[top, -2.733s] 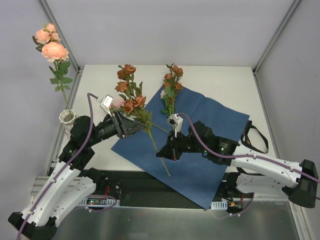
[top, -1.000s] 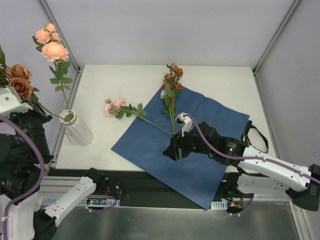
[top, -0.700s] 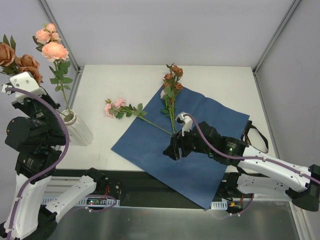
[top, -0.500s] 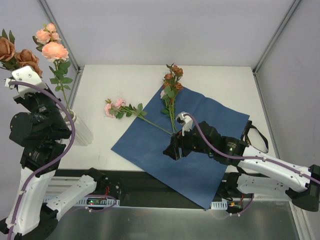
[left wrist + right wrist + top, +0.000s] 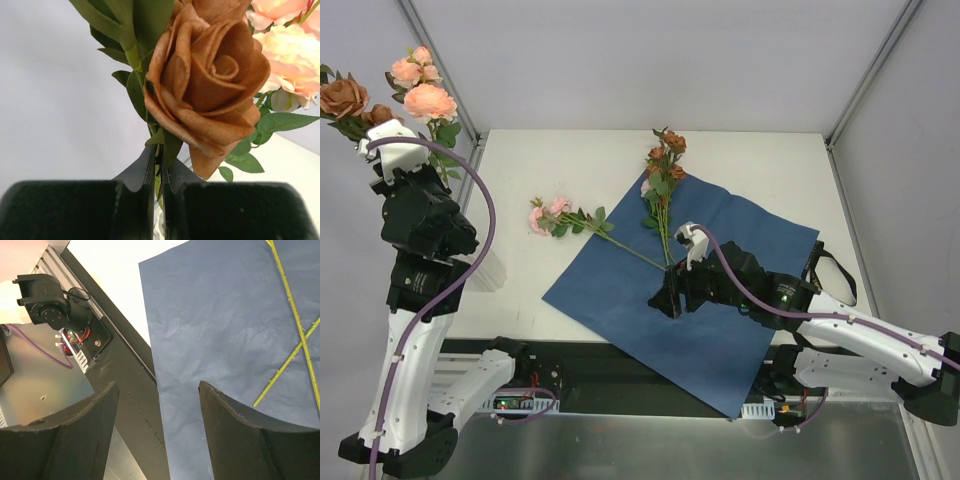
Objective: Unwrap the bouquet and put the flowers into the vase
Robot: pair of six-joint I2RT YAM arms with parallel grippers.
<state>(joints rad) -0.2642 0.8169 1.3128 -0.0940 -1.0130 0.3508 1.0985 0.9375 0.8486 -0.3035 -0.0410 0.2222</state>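
Rust-orange roses [image 5: 210,85] pinched in closed left gripper [image 5: 159,165], right gripper [image 5: 157,385] spread wide, holding nothing

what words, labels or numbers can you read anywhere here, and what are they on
No readable text in any view.
Blue paper sheet: plain, no print.
Small circuit board with red wires by the arm base: any marking is too small to read.
Rust-orange rose clamped by its stem in the left gripper: no tag or label.
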